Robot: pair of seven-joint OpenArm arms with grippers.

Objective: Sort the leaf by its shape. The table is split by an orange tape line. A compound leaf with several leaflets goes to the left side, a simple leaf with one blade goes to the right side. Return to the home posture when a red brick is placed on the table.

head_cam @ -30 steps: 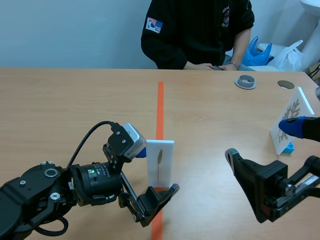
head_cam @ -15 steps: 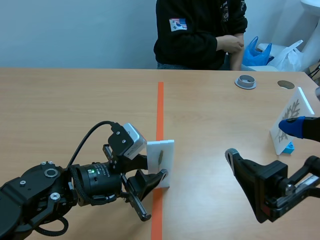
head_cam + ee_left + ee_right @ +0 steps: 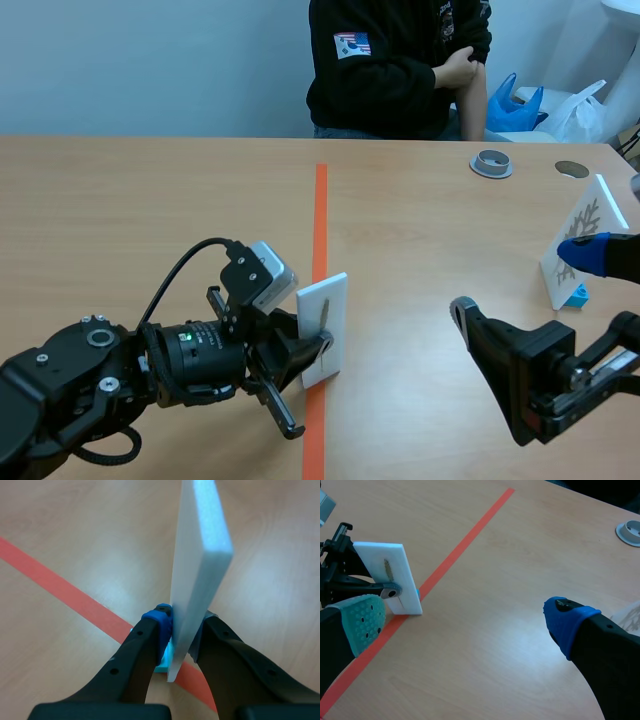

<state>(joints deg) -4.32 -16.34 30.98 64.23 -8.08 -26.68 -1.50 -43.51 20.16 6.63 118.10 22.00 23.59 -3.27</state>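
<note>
A white foam card (image 3: 325,318) bearing one slender leaf (image 3: 326,318) stands tilted on the orange tape line (image 3: 320,215). My left gripper (image 3: 312,352) is shut on the card's lower edge. The left wrist view shows the card (image 3: 200,555) edge-on, pinched between both fingers of the left gripper (image 3: 183,626), just above its small blue base. My right gripper (image 3: 530,290) hangs open at the right, well away from it. In the right wrist view the card (image 3: 390,575) stands far ahead of the open right gripper (image 3: 465,617).
A second white card (image 3: 585,232) with a many-branched leaf leans on a blue stand at the right edge. A grey ring (image 3: 491,162) and a grey disc (image 3: 571,169) lie at the back right. A person (image 3: 400,60) sits across the table.
My left gripper has closed on the card, and the card now leans over. The person across the table has raised an arm. The right arm has kept still.
</note>
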